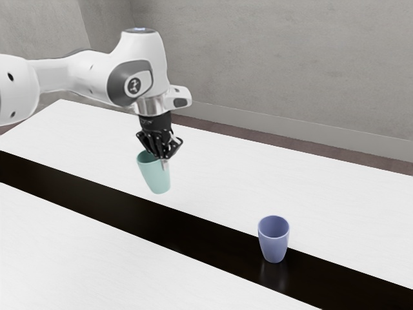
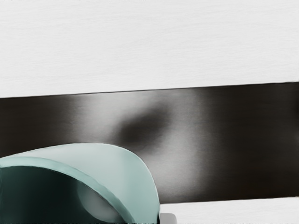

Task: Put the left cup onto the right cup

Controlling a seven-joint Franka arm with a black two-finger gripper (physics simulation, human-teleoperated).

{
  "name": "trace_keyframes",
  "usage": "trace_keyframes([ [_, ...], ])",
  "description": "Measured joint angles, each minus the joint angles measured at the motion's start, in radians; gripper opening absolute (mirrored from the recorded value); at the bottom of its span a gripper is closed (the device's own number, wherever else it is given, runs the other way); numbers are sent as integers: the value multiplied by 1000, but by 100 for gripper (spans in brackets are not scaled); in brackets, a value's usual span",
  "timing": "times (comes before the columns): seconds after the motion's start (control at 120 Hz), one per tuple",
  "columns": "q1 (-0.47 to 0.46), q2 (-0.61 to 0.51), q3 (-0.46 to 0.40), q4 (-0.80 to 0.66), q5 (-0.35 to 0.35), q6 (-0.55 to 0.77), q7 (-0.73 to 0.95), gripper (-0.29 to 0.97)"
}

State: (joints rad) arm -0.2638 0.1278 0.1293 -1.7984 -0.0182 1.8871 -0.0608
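A pale green cup [image 1: 155, 174] hangs in the air above the table, tilted slightly, with my black gripper [image 1: 161, 158] shut on its rim. In the wrist view the green cup [image 2: 107, 172] sits large and close under my hand, over the table's black stripe. A lavender-blue cup [image 1: 273, 238] stands upright on the black stripe, well off toward the exterior view's right and nearer the front than the held cup.
The table [image 1: 290, 174] is white with a wide black stripe [image 1: 97, 197] running diagonally across it. A grey wall rises behind the table's far edge.
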Motion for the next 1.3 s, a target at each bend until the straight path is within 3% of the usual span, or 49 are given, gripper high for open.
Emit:
trace_keyframes([
  [0.775,-148,4,-17,72,19,-37,5,-11],
  [1.3,-225,93,-54,175,18,-37,9,-11],
])
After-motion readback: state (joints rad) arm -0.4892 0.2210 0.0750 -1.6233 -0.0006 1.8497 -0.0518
